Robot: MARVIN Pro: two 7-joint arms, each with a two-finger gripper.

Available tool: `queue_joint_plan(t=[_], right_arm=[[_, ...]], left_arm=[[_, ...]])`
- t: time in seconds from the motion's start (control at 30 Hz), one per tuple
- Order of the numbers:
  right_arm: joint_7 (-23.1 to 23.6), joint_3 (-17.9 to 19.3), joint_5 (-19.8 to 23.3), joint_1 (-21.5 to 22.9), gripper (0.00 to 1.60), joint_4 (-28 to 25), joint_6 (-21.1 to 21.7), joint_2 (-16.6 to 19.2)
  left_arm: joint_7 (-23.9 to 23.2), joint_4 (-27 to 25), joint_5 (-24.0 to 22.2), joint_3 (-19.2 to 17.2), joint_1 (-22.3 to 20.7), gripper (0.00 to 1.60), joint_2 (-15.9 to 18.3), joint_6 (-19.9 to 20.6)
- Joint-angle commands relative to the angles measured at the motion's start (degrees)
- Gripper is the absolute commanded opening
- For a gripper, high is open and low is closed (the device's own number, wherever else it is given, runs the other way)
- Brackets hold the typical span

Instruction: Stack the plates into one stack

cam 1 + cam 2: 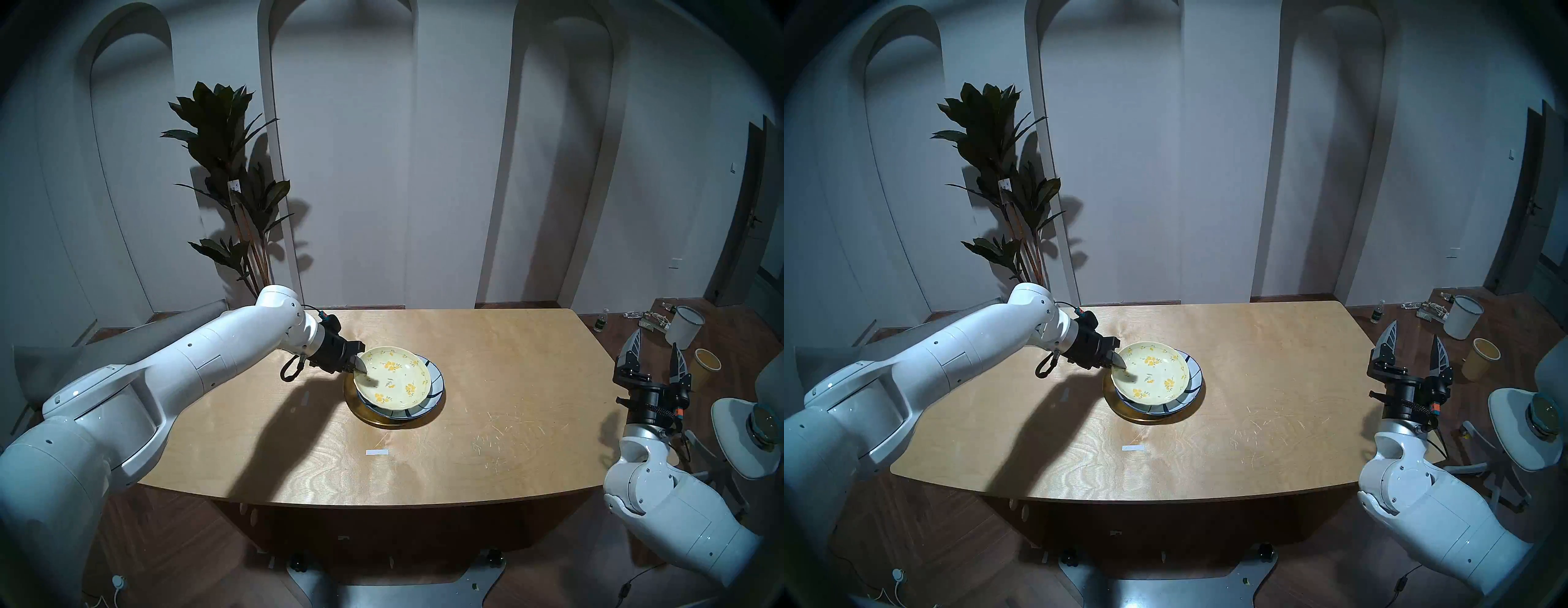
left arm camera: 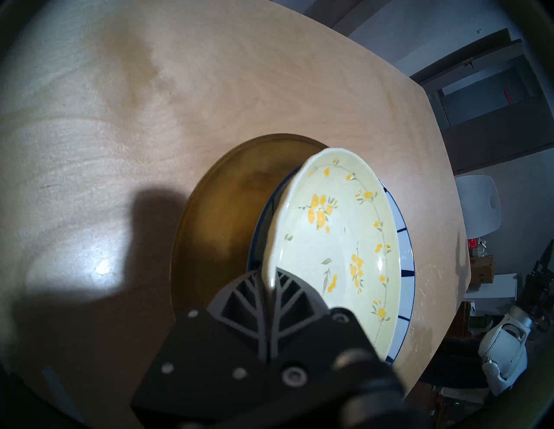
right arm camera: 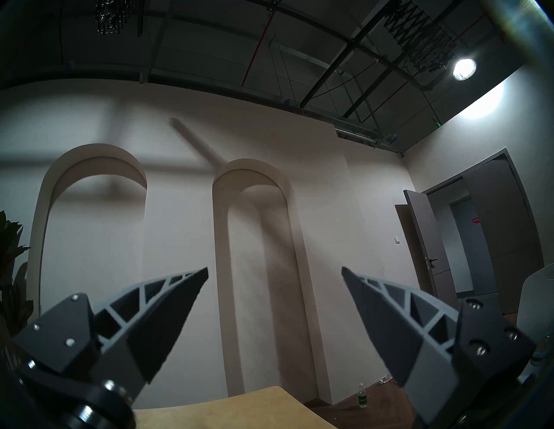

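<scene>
Left end effector [image 1: 359, 368] pinched on the 9 o'clock rim of the floral plate [image 1: 392, 380], one finger inside the bowl, one under the lip. Floral plate tilted, gripped edge raised, far edge toward 3 o'clock resting on or just over the blue-striped plate [image 1: 437, 388]; contact there not clear. Wrist view shows the tilt plainly: the rim [image 2: 271, 271] passes between the closed fingers and the gold plate [image 2: 215, 227] lies bare on the gripped side. Gold plate sits lowest on the table [image 1: 488, 424], near centre, striped plate on it, shifted toward 3 o'clock. Judgement: last plate is over the stack, still to be levelled and released; it sits off-centre, so the move turns on lowering the 9 o'clock edge. Right end effector [image 1: 655, 354] spread wide, empty, pointing up, well off the table's 3 o'clock edge; left arm far nearer. Nothing else near the stack; a white tape strip [image 1: 377, 452] lies at 6 o'clock, well apart.
</scene>
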Motion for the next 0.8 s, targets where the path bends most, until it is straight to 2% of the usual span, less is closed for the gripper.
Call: queue_joint_plan(t=[0.0, 0.77], right_arm=[[0.2, 0.2, 0.1, 0.5, 1.6, -0.2, 0.1, 0.3], [1.0, -0.2, 0.0, 1.2, 1.6, -0.5, 0.1, 0.3]], left_arm=[[0.8, -4.2, -2.5, 0.3, 0.0, 0.0, 1.9, -0.1], [7.8, -17.1, -12.1, 1.0, 1.0, 0.0, 6.9, -0.1]])
